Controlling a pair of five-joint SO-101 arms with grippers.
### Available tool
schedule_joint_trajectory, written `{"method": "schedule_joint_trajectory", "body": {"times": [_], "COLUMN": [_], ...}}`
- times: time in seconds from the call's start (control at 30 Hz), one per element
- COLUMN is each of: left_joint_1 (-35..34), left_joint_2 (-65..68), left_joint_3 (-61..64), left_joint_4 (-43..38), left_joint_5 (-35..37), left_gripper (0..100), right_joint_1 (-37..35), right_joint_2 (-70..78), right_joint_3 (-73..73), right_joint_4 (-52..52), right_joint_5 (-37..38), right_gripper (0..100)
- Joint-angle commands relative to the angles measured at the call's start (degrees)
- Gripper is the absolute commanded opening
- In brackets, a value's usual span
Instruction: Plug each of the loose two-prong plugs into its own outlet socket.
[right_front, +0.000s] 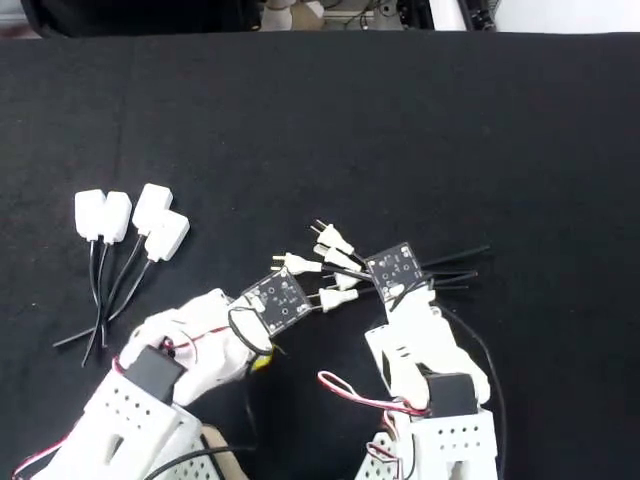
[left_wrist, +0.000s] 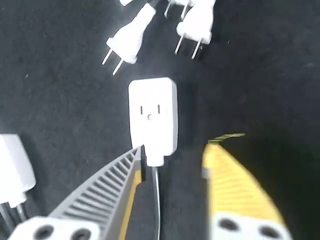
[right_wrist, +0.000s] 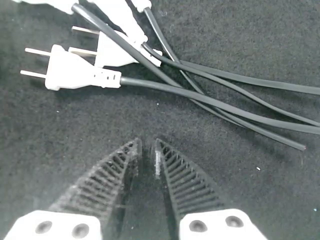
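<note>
Two grippers, one pairing pending. The left gripper (left_wrist: 179, 146) is opening, about halfway so far, astride the cord (left_wrist: 157, 200) of an outlet socket (left_wrist: 152, 112). Its grey finger (left_wrist: 110, 185) is touching the socket's neck, its yellow finger (left_wrist: 232, 185) is clear, and nothing is clamped. The right gripper (right_wrist: 146, 150) is hovering all but closed, empty. The nearest two-prong plug (right_wrist: 75, 75) is lying just ahead, long axis crosswise to the gripper, prongs seemingly pointing toward that socket. The right arm is nearer, likely needing to open and turn first.

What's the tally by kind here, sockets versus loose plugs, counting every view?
Outlet sockets: 5
Loose two-prong plugs: 5
Total: 10
</note>
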Motion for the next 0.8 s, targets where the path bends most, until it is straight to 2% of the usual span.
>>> {"method": "schedule_joint_trajectory", "body": {"times": [0.0,0.13,0.23,0.5,0.57,0.7,0.77], "left_joint_1": [-3.47,-4.26,-3.12,-8.57,-8.66,-8.66,-9.71], "left_joint_2": [4.75,15.3,24.53,50.9,55.03,56.53,54.59], "left_joint_3": [3.12,1.27,-1.45,-18.15,-21.76,-24.75,-25.63], "left_joint_4": [-11.78,-17.05,-18.81,-16.88,-14.95,-11.34,-7.38], "left_joint_5": [0.53,0.35,-3.16,-3.96,-4.57,-3.69,-3.43], "left_gripper": [31,31,31,30,23,2,4], "right_joint_1": [-0.79,-0.79,-0.88,-0.88,-0.88,-0.88,-0.88], "right_joint_2": [0.31,0.31,0.31,0.31,0.31,0.31,0.31], "right_joint_3": [0.13,0.13,0.13,0.13,0.13,0.13,0.13], "right_joint_4": [0.26,0.26,0.26,0.26,0.26,0.09,0.09], "right_joint_5": [-0.44,-0.44,-0.35,-0.62,-0.62,-0.62,-0.35], "right_gripper": [4.7,4.7,4.7,4.7,4.7,4.7,4.7]}}
